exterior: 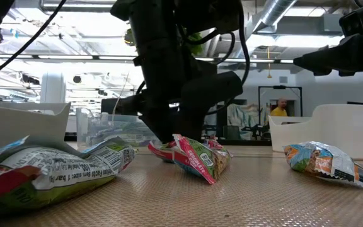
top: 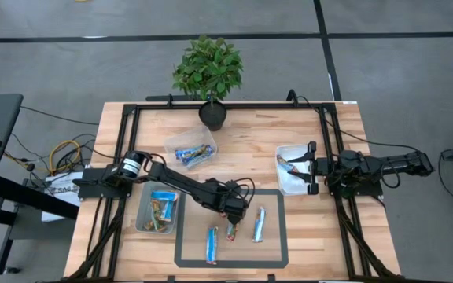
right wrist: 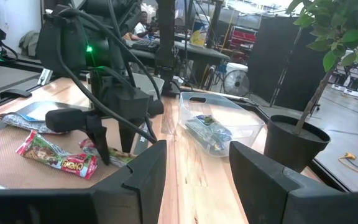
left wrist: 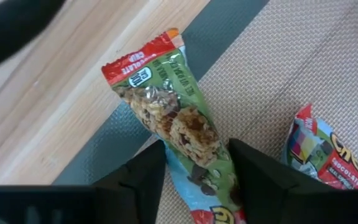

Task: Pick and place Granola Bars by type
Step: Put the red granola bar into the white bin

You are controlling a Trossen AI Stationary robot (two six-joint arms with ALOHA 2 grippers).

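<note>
A granola bar in a green and red wrapper [left wrist: 179, 118] lies flat on the dark-edged mat [top: 270, 251], its far end over the mat's border onto the wood. My left gripper [left wrist: 197, 180] comes down on it and is closing on it; in the high view it is at mid-table [top: 234, 215]. A second red-wrapped bar [left wrist: 325, 155] lies close beside it. Two blue bars [top: 211, 244] [top: 259, 224] lie on the same mat. My right gripper [right wrist: 197, 180] waits open at the right, by the right bin [top: 288, 182]. My left gripper has the green and red bar between its two fingers [left wrist: 145, 180], which are closing on its two long edges [left wrist: 219, 158] around the bar's middle. The fingers point steeply down from above and lie across the bar. The bar rests flat on the mat.
A clear bin [top: 141, 218] at the left holds brown and green bars, a far bin [top: 171, 144] holds blue ones, and the right bin holds one bar. A potted plant [top: 209, 75] stands at the far edge. Black frame rails [top: 327, 141] run along the table's sides.
</note>
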